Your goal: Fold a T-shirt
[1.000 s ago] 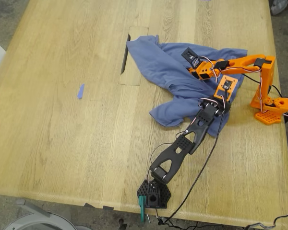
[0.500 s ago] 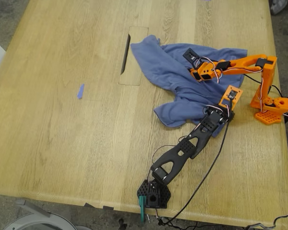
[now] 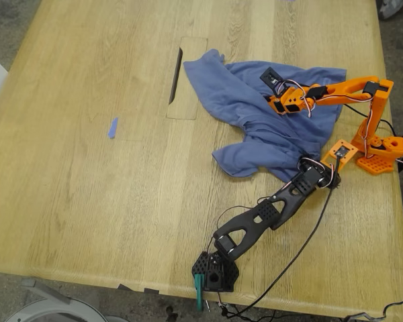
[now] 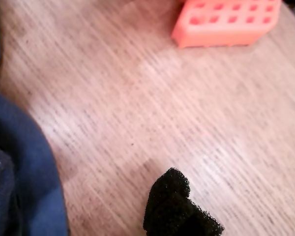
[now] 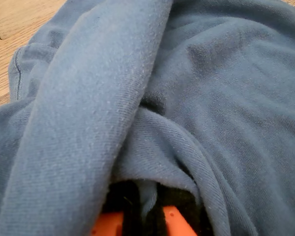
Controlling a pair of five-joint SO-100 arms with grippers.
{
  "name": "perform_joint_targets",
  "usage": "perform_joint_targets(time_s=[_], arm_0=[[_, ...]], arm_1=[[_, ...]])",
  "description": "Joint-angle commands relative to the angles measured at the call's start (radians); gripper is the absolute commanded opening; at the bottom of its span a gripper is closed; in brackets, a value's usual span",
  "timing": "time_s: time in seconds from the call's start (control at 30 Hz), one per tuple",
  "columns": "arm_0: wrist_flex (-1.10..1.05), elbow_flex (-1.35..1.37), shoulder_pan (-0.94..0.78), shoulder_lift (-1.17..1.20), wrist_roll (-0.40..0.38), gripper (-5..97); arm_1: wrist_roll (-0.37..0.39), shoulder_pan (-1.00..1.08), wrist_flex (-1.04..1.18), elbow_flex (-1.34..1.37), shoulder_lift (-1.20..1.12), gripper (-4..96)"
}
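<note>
One arm is matt black plastic with open triangular cut-outs along its links, a studded square base [image 3: 215,272] with a teal clamp under it, and an orange perforated plate at my first claw [image 3: 338,153]. The other arm is bright orange with black servo blocks, thin red and white wires, an orange gridded base [image 3: 381,151], and my second claw [image 3: 271,76] in black.

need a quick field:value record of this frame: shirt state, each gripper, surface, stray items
garment: slate-blue cotton T-shirt, crumpled, unfolded, print not visible
surface: light oak-grain wooden table
first gripper: my first gripper on the black arm, over bare wood beside the shirt's edge, holding nothing; open or shut unclear
second gripper: my second gripper on the orange arm, pinching a fold of cloth
stray item: small blue tape scrap, apart from the shirt toward the exterior view's left
fold progress: none visible
</note>
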Motion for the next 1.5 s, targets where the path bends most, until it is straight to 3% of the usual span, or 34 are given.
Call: perform_joint_targets(time_s=[0.0,0.9,1.47], arm_0=[[0.015,-0.075,-0.035,0.064,0.018,67],[-0.267,-0.066,-0.167,-0.149,0.153,62],[-0.273,-0.077,-0.198,-0.244,0.333,39]], arm_1=[[0.008,-0.002,-0.015,0.000,0.061,0.0],[0.008,-0.037,-0.048,0.044,0.058,0.0],[0.008,-0.046,-0.075,0.069,0.064,0.0]])
